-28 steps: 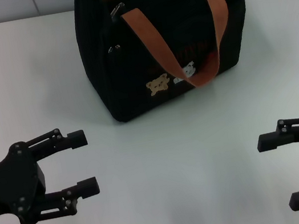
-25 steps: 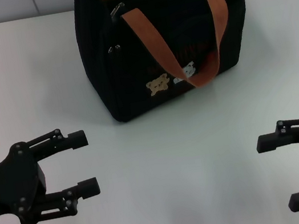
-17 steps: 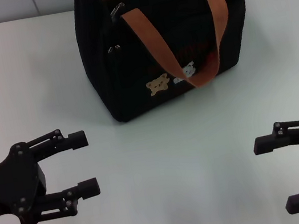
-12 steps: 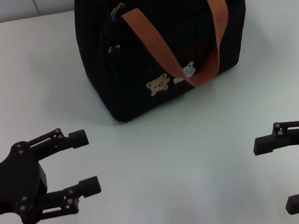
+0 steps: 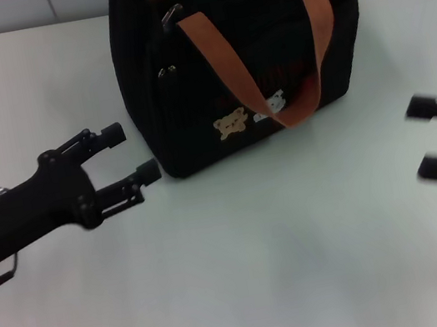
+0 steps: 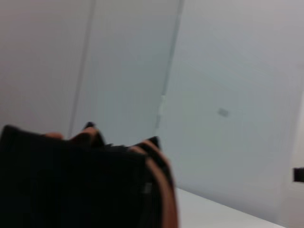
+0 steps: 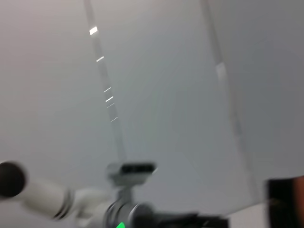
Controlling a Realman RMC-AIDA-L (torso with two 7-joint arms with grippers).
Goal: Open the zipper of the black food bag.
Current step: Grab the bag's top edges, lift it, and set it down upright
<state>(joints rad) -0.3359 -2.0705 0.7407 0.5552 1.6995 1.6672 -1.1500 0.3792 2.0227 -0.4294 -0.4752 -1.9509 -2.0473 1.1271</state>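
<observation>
Black food bag top cut off, right gripper blurred — left gripper agape

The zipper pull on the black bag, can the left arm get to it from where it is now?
Probably yes. The left gripper is open beside the black food bag's near corner, and the silver pull of the zipper lies exposed on the top rim, with nothing between them.

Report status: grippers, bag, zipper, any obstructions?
Left gripper open, close beside the black food bag, not touching. Right gripper open, off to the bag's right. Zipper pull untouched. Orange strap draped over bag front.
</observation>
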